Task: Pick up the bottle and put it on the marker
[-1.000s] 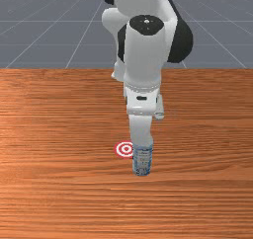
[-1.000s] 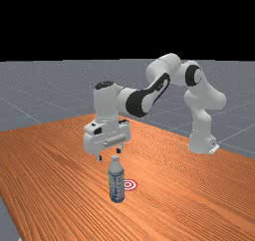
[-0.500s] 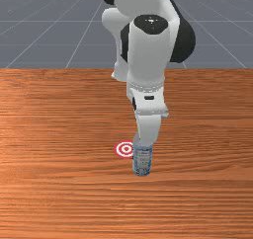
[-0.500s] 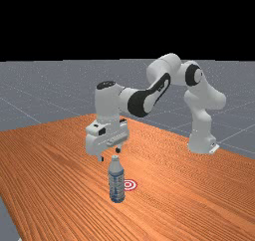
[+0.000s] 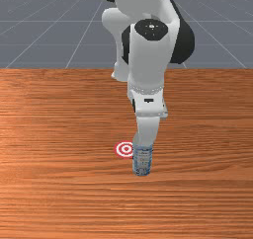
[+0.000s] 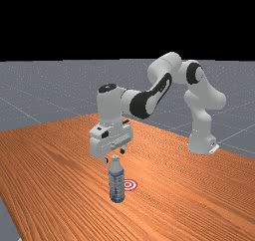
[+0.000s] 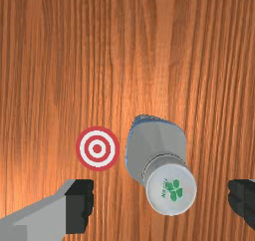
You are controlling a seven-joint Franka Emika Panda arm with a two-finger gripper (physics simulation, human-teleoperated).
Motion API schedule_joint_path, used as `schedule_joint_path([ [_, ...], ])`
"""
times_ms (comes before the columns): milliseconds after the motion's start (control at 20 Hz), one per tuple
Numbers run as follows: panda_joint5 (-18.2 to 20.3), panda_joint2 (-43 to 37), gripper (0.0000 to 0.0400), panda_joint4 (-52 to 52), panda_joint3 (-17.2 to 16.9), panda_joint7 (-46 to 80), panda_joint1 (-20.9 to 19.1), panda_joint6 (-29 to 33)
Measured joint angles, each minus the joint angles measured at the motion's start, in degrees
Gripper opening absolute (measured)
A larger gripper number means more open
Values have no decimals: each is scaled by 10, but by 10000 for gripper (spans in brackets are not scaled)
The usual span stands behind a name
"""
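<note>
Shifted since the earlier far view: gripper (image 6: pixel 114 156), one, displaced slightly toward that view's four o'clock; bottle (image 6: pixel 117 182), one, and marker (image 6: pixel 131 185), one, both unmoved. Far view: bottle, blue-labelled, stood upright on the orange-brown table (image 6: pixel 50 175), beside the marker, which lay between one and two o'clock from its base. Gripper hung near the cap (image 6: pixel 115 158), its two fingers apart, one between eight and nine o'clock of the cap, the other toward two. Arm (image 6: pixel 172 68), white with black bands, reached from the far view's right. Front view: gripper at twelve o'clock from the bottle, overlapping its upper part; marker, red and white rings, at ten o'clock from the bottle. Wrist view: fingers (image 7: pixel 79 205) spread wide, nothing held; cap, white with a green emblem, seen between them, apart from both and closer to one. Marker lay flat on the wood near the bottle, on the side of the finger farther from the cap.
</note>
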Motion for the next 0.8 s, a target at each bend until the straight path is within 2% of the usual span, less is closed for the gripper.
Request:
schedule_joint_path([
  [100, 0, 4, 400, -11, 0, 0, 0, 16],
  [150, 1, -12, 400, -48, 1, 0, -1, 57],
  [400, -3, -23, 400, -72, -1, 4, 0, 85],
  [450, -3, -24, 244, -72, -1, 3, 0, 83],
  [500, 10, -16, 189, -54, 6, -7, -7, 61],
  [700, -1, -17, 182, -52, 1, -4, -2, 58],
  [800, 11, -17, 183, -52, -7, 44, 0, 57],
])
